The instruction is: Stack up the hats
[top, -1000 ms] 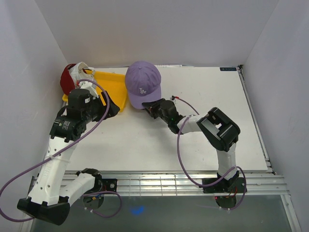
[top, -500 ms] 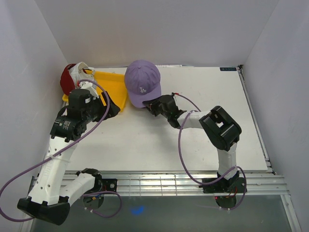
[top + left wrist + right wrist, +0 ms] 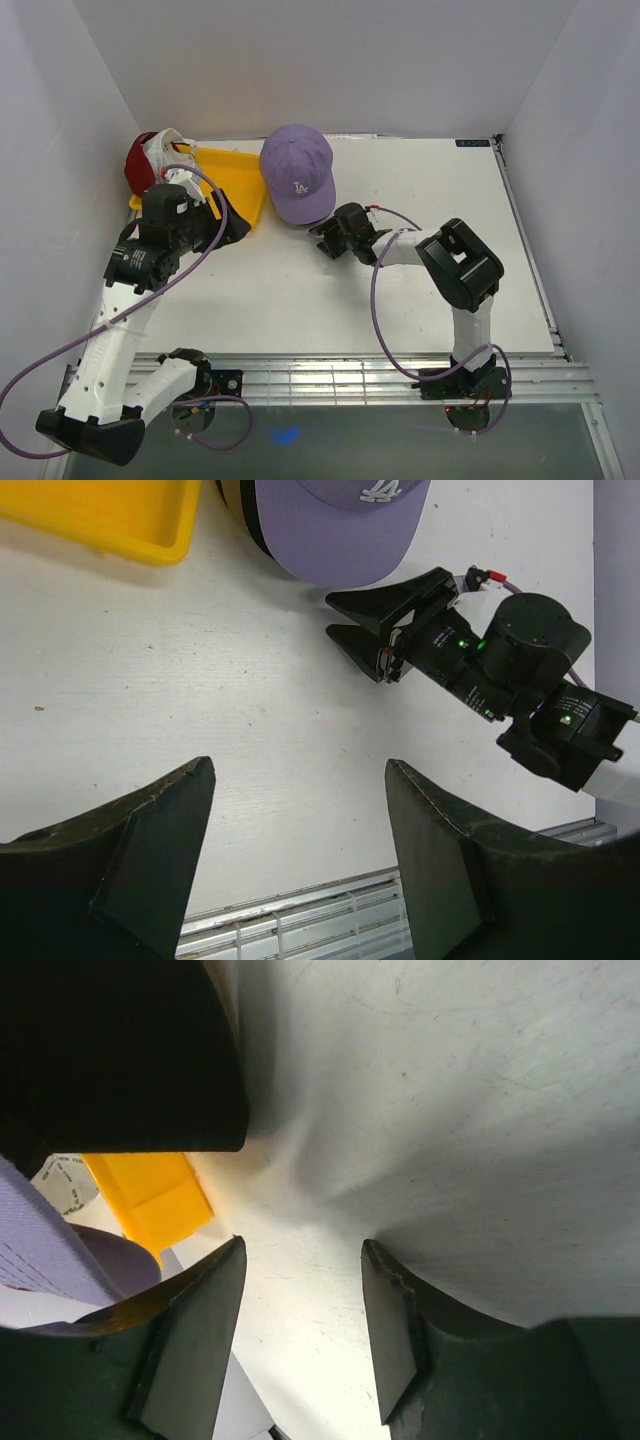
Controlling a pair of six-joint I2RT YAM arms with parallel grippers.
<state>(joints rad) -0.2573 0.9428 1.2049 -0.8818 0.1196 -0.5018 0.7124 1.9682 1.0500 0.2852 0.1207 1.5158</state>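
Soft, light and likely to crumple at the crown, the lavender cap (image 3: 297,175) is sitting just right of the tray (image 3: 225,170), its stiffer brim (image 3: 330,540) offering the surest hold, while the right jaws, just beside that brim, and the left jaws are both hanging parted and empty.

Lavender cap (image 3: 335,528) cropped by top edge (left wrist).
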